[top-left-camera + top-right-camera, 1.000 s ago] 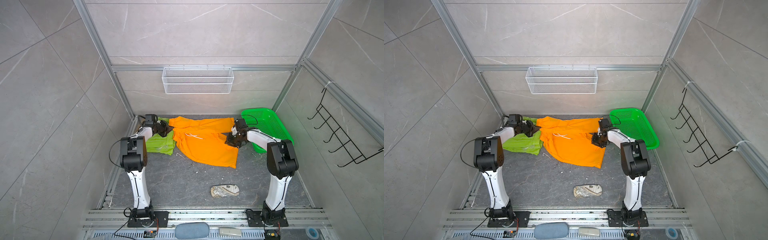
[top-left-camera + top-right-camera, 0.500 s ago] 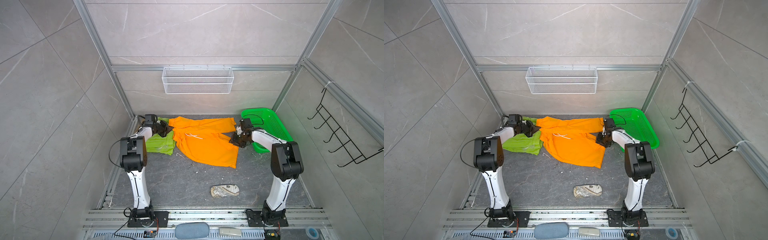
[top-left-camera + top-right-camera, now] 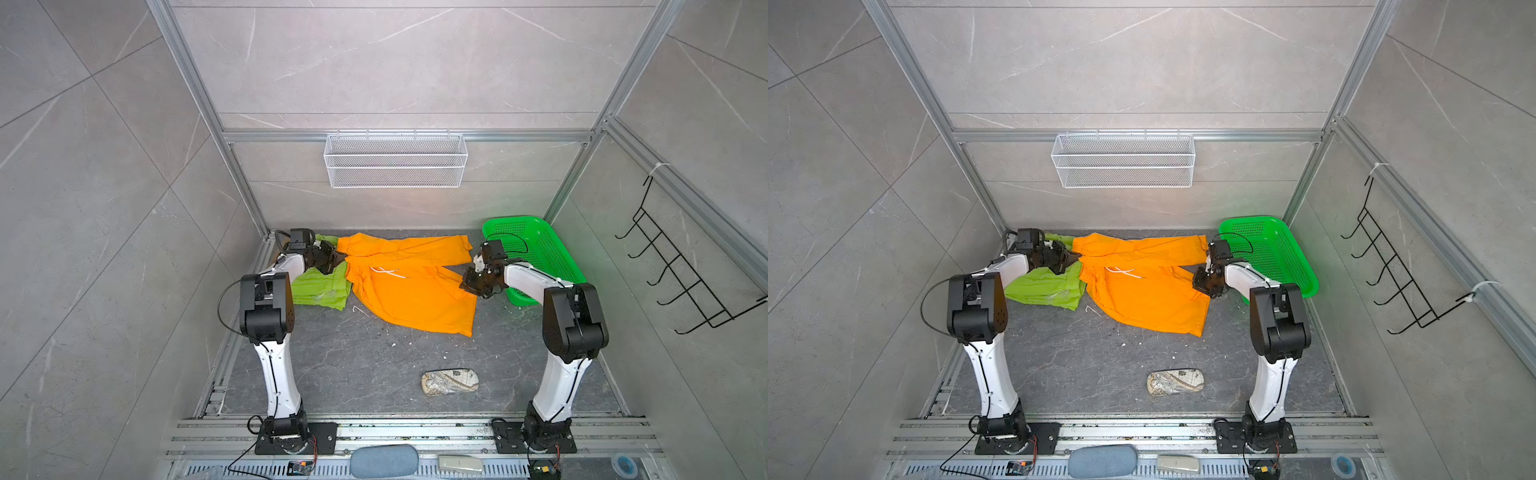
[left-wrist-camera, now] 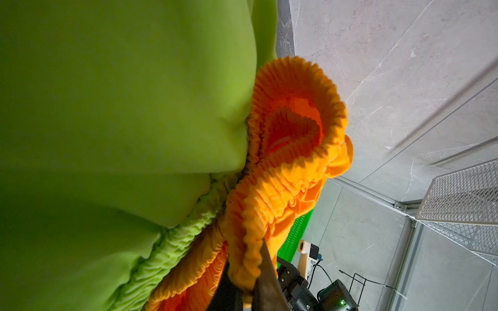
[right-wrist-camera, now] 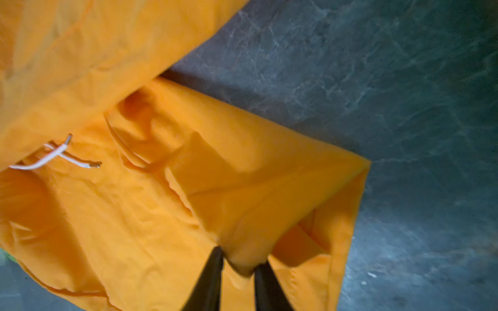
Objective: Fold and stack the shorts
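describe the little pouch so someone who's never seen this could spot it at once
Look at the dark stone tabletop, toward its front edge nearer the right arm's base. The pouch lies there alone: small, beige, map-printed, unlike the plain orange shorts and lime shorts farther back.

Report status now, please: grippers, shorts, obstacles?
Left gripper shut on orange shorts waistband. Right gripper pinching its leg edge. Green shorts lie alongside, touching.
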You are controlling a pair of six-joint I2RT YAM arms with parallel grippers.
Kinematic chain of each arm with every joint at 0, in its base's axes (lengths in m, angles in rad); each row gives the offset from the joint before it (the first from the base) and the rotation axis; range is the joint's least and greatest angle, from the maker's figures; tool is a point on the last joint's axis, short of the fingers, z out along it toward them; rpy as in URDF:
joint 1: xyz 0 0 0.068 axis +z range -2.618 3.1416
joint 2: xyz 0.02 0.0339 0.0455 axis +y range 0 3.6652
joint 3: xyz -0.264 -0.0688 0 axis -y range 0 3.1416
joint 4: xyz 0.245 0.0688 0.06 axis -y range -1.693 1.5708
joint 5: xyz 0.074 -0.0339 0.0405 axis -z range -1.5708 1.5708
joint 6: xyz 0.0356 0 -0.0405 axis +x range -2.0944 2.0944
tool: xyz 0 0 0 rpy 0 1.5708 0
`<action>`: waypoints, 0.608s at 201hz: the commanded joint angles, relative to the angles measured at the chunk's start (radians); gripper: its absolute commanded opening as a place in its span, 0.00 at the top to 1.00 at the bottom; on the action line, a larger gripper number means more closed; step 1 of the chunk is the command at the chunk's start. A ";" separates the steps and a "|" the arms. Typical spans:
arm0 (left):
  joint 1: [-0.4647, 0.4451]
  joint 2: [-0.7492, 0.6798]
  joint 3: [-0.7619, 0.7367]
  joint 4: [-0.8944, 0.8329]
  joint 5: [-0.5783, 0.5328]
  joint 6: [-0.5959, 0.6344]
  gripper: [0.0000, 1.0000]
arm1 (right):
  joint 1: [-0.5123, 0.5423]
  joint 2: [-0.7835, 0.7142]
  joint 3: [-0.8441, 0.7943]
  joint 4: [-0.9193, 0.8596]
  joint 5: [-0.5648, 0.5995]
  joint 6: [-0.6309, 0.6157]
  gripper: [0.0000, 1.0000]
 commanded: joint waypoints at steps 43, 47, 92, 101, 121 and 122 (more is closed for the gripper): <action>0.002 -0.044 0.012 -0.027 0.009 0.033 1.00 | -0.064 0.156 0.248 -0.055 0.035 0.055 1.00; 0.004 -0.042 0.010 -0.027 0.010 0.033 1.00 | -0.064 0.168 0.268 -0.068 0.052 0.050 1.00; 0.020 -0.037 0.010 -0.027 0.013 0.037 1.00 | -0.065 0.275 0.390 -0.148 0.196 0.022 1.00; 0.025 -0.036 0.013 -0.028 0.015 0.036 1.00 | -0.065 0.287 0.403 -0.153 0.223 0.019 1.00; 0.037 -0.035 0.021 -0.030 0.019 0.034 1.00 | -0.065 0.312 0.431 -0.162 0.275 0.005 1.00; 0.038 -0.036 0.022 -0.031 0.019 0.035 1.00 | -0.065 0.312 0.432 -0.163 0.277 0.004 1.00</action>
